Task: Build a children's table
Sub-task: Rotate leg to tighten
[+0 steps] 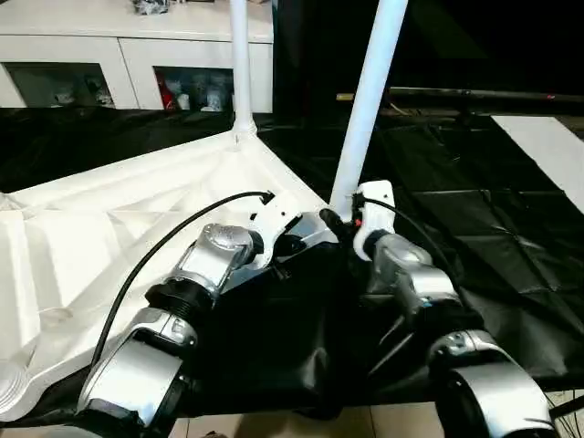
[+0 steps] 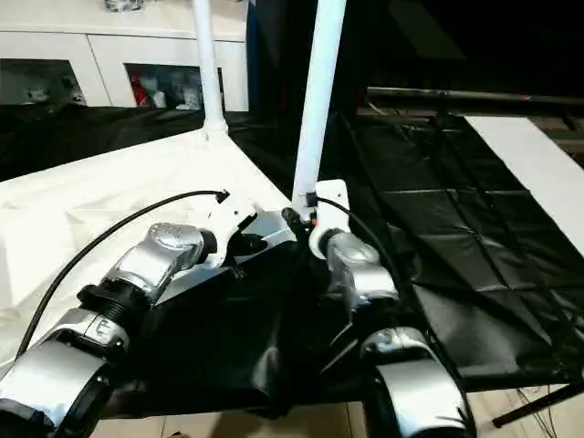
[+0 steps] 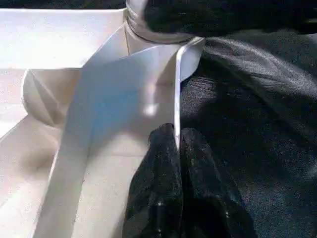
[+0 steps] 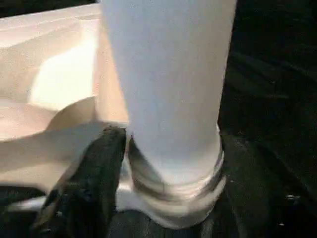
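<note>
A: Black sheeting (image 1: 511, 246) covers the work table, with a white cabinet (image 1: 119, 46) at the far side. The tabletop (image 1: 109, 237) lies upside down on the sheet, ribs up, to the left.

B: And the legs?

A: One leg (image 1: 241, 64) stands in the far corner socket. The near leg (image 1: 370, 100) rises from the right corner, just ahead of both wrists.

B: Grippers?

A: The left gripper (image 3: 176, 144) is pinched shut on the tabletop's thin rim beside the near leg. The right gripper (image 4: 163, 163) sits at the near leg's base; one finger (image 4: 99, 168) touches it, but whether it clamps, I cannot tell.

B: So, seating the leg?

A: Likely. I'd keep the rim pinned, hold the leg low and upright, and press straight down so it doesn't cock in the socket.
</note>
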`<state>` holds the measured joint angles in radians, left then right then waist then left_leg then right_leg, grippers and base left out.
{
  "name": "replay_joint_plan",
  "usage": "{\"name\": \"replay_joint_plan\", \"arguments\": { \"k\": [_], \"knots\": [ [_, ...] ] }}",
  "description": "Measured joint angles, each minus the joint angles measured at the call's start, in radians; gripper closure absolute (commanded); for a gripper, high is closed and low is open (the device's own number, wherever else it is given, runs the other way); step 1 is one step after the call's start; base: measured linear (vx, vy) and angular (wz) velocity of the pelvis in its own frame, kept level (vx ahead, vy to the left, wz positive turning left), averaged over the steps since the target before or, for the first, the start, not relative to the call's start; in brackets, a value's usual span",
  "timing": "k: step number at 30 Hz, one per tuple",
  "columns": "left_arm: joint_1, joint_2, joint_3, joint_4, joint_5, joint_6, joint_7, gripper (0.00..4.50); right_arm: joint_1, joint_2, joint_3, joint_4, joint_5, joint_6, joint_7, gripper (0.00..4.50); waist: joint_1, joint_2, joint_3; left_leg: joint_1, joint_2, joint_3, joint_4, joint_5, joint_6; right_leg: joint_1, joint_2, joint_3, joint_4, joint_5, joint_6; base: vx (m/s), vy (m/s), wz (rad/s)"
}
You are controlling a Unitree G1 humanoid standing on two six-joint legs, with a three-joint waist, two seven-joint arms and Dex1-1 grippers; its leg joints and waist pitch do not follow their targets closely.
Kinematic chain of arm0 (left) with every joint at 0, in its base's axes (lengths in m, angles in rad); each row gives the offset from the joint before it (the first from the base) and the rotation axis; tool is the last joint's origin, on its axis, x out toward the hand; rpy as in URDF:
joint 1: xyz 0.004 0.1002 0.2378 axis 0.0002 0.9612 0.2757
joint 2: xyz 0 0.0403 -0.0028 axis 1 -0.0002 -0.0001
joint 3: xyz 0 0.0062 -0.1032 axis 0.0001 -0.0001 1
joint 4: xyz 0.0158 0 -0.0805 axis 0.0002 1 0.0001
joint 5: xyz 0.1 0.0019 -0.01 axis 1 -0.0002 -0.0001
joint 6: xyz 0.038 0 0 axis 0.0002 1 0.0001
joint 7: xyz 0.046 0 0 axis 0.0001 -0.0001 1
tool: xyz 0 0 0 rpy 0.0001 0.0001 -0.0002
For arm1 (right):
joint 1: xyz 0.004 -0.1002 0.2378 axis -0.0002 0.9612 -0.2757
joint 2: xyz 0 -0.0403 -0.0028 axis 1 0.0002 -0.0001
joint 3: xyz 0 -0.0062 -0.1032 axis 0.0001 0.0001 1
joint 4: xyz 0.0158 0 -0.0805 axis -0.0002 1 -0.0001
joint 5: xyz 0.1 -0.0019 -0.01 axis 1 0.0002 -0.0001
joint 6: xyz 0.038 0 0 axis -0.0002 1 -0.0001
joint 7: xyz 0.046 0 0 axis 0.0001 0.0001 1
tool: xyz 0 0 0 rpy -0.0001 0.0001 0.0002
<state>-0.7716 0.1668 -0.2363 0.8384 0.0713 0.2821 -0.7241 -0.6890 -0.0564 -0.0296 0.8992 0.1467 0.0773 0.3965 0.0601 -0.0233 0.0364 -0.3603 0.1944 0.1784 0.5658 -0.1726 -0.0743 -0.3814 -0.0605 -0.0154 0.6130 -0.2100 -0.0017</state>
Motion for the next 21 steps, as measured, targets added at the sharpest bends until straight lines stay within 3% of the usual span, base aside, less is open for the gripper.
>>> {"name": "replay_joint_plan", "arguments": {
  "k": [4,10,15,18,21],
  "knots": [
    [0.004,0.024,0.0,-0.013,0.0,-0.01,-0.05,4.5,0.037,-0.071,0.036,-0.071,0.006,0.021,0.158,0.83,0.002,0.002,0.001,-0.003,0.0,-0.001,-0.002,0.0,0.0,-0.002,0.0,-0.001,-0.001,-0.001,0.001,0.0,0.0,0.0],
    [0.06,0.113,-0.017,-0.114,-0.013,-0.03,-0.185,4.5,0.104,-0.199,0.151,-0.214,0.013,0.031,0.491,0.83,-0.006,0.0,0.002,-0.006,0.002,-0.003,-0.001,0.0,0.0,-0.005,0.003,-0.001,-0.002,-0.003,0.003,0.0,0.0,0.0],
    [0.109,0.201,-0.029,-0.199,-0.038,-0.042,-0.308,4.5,0.105,-0.248,0.182,-0.237,0.008,0.026,0.628,0.83,-0.002,-0.005,0.005,-0.01,0.003,-0.002,-0.001,0.002,0.003,-0.008,0.003,-0.001,-0.003,-0.004,0.001,0.0,0.0,0.0],
    [0.148,0.258,-0.038,-0.258,-0.064,-0.047,-0.427,4.5,0.106,-0.288,0.193,-0.243,0.001,0.025,0.668,0.83,0.007,-0.01,0.008,-0.01,0.003,-0.001,-0.001,0.001,0.002,-0.009,0.003,-0.002,-0.002,-0.005,0.001,0.0,0.0,0.0],
    [0.168,0.279,-0.047,-0.307,-0.074,-0.031,-0.485,4.5,0.106,-0.29,0.202,-0.258,-0.001,0.025,0.687,0.83,0.031,-0.013,0.01,-0.01,0.004,0.001,0.0,0.001,0.001,-0.009,0.002,-0.002,-0.002,-0.005,0.001,0.0,0.0,0.0]
  ]
}}
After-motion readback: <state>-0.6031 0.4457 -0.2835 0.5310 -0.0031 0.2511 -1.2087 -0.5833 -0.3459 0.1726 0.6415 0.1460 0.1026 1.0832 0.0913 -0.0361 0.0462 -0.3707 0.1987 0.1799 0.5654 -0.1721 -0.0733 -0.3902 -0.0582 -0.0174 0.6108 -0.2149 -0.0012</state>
